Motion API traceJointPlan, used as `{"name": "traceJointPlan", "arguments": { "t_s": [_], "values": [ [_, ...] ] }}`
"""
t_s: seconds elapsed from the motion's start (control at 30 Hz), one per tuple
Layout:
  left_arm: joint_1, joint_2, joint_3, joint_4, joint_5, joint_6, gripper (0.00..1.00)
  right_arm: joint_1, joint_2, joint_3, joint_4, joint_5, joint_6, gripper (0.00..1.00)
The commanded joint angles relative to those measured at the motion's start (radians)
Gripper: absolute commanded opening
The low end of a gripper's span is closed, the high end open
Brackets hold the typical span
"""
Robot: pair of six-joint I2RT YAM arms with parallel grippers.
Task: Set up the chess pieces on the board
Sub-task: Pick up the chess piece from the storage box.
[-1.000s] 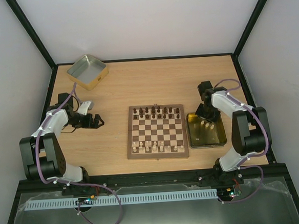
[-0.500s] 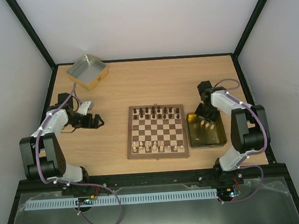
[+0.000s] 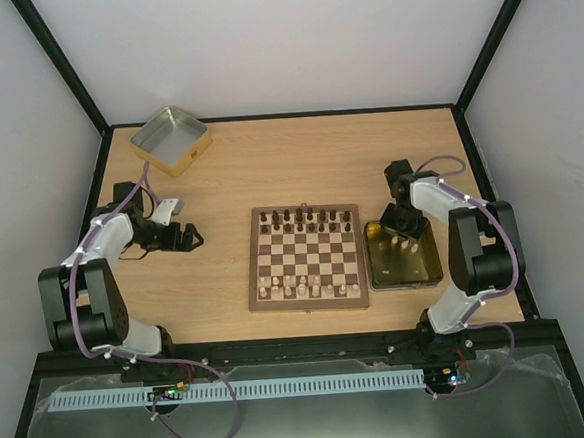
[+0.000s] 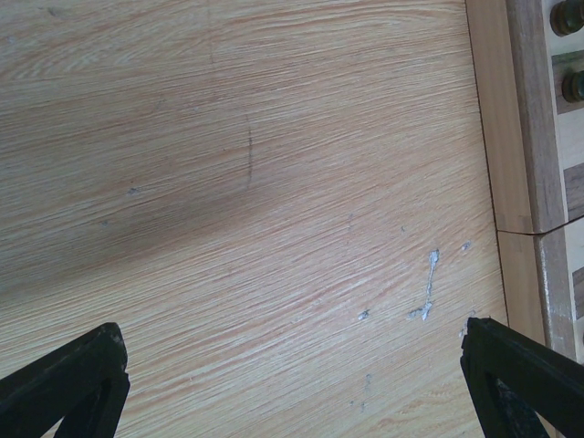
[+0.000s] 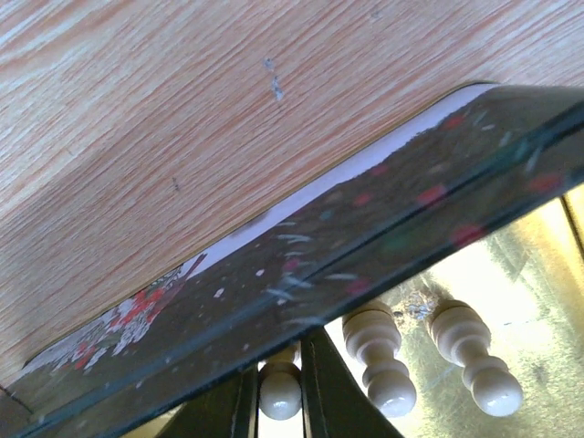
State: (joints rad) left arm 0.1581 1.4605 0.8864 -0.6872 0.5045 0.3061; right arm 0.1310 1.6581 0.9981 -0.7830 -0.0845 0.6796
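Your board (image 3: 305,256) lies flat in the middle of the table (image 3: 268,161), a brown wooden frame around cream and brown squares. The dark pieces (image 3: 304,218) fill its two far rows and the pale pieces (image 3: 307,286) stand along its near rows. From above they are too small for you to tell one kind from another.

Just right of the board sits the tin tray (image 3: 431,269), close against the frame; whether the two touch you cannot tell. The right gripper (image 5: 278,370) reaches into the tray near the board's far right corner. Its jaws are nearly shut, with the round head of a pale pawn (image 5: 280,392) showing between the fingers. Two loose pale chessmen (image 5: 379,351) sit just beside it on the tray floor. The tray's dark speckled wall cuts across that wrist view and hides the rest of the pawn.

The left gripper (image 3: 186,236) hangs well left of the board over bare table, jaws wide with nothing between them. In its wrist view only the fingers (image 4: 68,379) show at the lower corners, and the board's frame is cut off at the right edge.

A second tin (image 3: 170,140) stands well beyond the board's far left corner.
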Motion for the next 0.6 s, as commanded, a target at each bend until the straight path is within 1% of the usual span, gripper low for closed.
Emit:
{"name": "traceJointPlan", "arguments": {
  "t_s": [0.0,0.1,0.2,0.33,0.47,0.57],
  "values": [
    [0.007,0.016,0.026,-0.020,0.006,0.004,0.99,-0.005,-0.005,-0.026,0.010,0.010,-0.011,0.04],
    [0.007,0.017,0.028,-0.021,0.007,0.004,0.99,-0.005,-0.024,-0.031,-0.005,0.015,-0.017,0.02],
    [0.008,0.015,0.026,-0.021,0.008,0.004,0.99,0.003,-0.080,-0.033,-0.035,0.016,-0.023,0.02],
    [0.008,0.016,0.027,-0.021,0.009,0.005,0.99,0.054,-0.179,-0.028,-0.107,0.023,-0.017,0.02],
    [0.008,0.014,0.027,-0.021,0.009,0.006,0.99,0.171,-0.264,-0.025,-0.168,0.014,0.040,0.02],
    [0.006,0.015,0.026,-0.023,0.011,0.007,0.99,0.311,-0.295,-0.026,-0.179,-0.007,0.105,0.02]
  ]
}}
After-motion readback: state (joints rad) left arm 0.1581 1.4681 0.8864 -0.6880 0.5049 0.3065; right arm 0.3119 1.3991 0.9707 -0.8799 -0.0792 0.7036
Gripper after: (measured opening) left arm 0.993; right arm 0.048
